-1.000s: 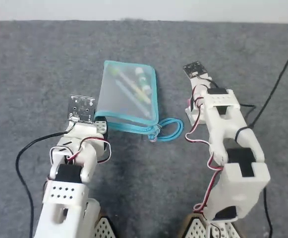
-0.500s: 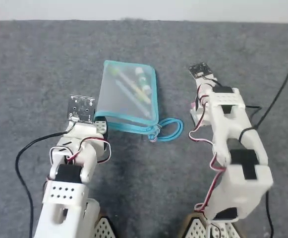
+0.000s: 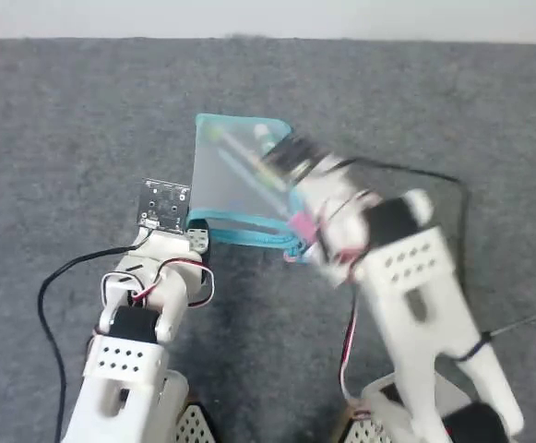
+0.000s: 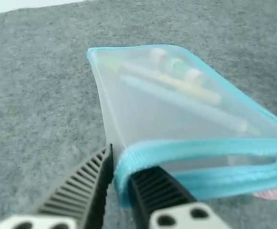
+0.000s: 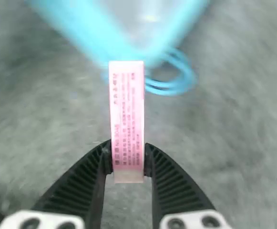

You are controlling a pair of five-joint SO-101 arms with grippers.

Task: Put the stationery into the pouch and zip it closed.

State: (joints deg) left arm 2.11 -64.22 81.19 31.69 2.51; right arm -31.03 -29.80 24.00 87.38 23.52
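Beneath the right arm [image 3: 406, 268], pouch [image 3: 231, 180] zip end hidden; right gripper [image 5: 127, 149] clamps eraser [image 5: 126, 109], left gripper [image 4: 121, 167] pinches pouch rim

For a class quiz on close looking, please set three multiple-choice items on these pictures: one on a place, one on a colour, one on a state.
1. Where does the left gripper hold the pouch?
A. At its clear middle
B. At its teal edge
C. Nowhere; it hangs apart from it

2. What colour is the eraser in the right gripper?
A. Green
B. Black
C. Pink

3. In what state is the pouch?
A. It has pens inside
B. It is empty
C. It is rolled into a tube

Answers:
1 B: in the left wrist view the fingers are shut on the teal edge.
2 C: in the right wrist view the block between the fingers is pink.
3 A: the pens show through the clear side.
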